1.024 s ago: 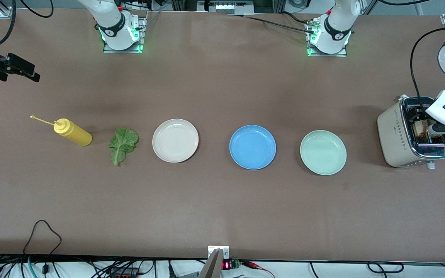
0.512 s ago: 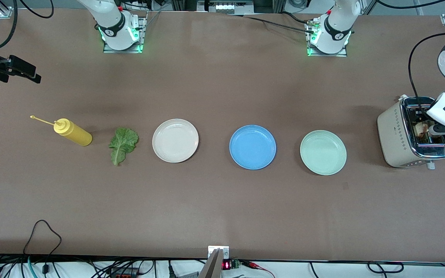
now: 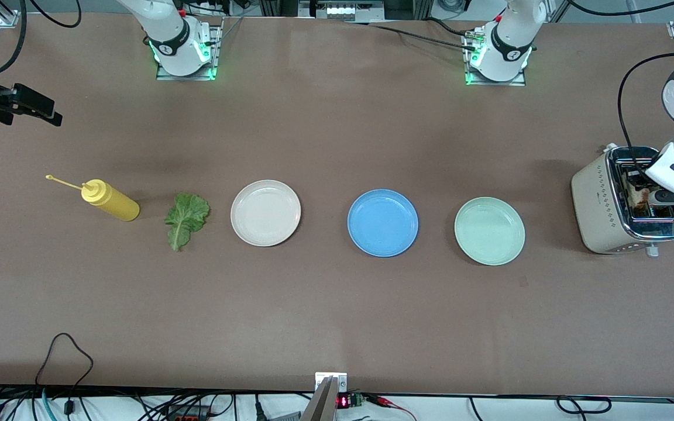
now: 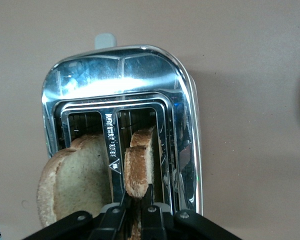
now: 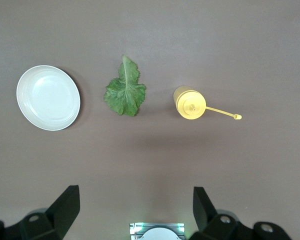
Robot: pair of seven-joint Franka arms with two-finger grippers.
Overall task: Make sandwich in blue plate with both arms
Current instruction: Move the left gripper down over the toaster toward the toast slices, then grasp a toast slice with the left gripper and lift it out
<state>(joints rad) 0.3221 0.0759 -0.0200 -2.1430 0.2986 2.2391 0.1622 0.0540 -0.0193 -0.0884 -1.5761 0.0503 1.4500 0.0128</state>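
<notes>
The round bright-blue plate (image 3: pixel 382 223) sits bare on the brown table (image 3: pixel 337 304), middle of a row of three plates: a cream-white plate (image 3: pixel 265 213) beside it toward the right arm's end, a pale mint-green plate (image 3: pixel 489 231) beside it toward the left arm's end. None of the three touch.

One crinkled green lettuce leaf (image 3: pixel 185 219) lies flat just beside the cream-white plate, and one yellow squeeze bottle (image 3: pixel 109 200) with a thin nozzle stands near the leaf, closer to the right arm's end.

At the left arm's end stands one beige-and-chrome two-slot toaster (image 3: pixel 606 204). Two light-tan bread slices with brown crust are there: one bread slice (image 4: pixel 75 182) leans out of one slot, and the second slice (image 4: pixel 140 167) is upright over the other slot, pinched on its edge between the narrow fingers of the left gripper (image 4: pixel 136 205).

The right gripper (image 5: pixel 135 207) waits high above the table's right-arm end, its fingers spread wide and holding nothing.
</notes>
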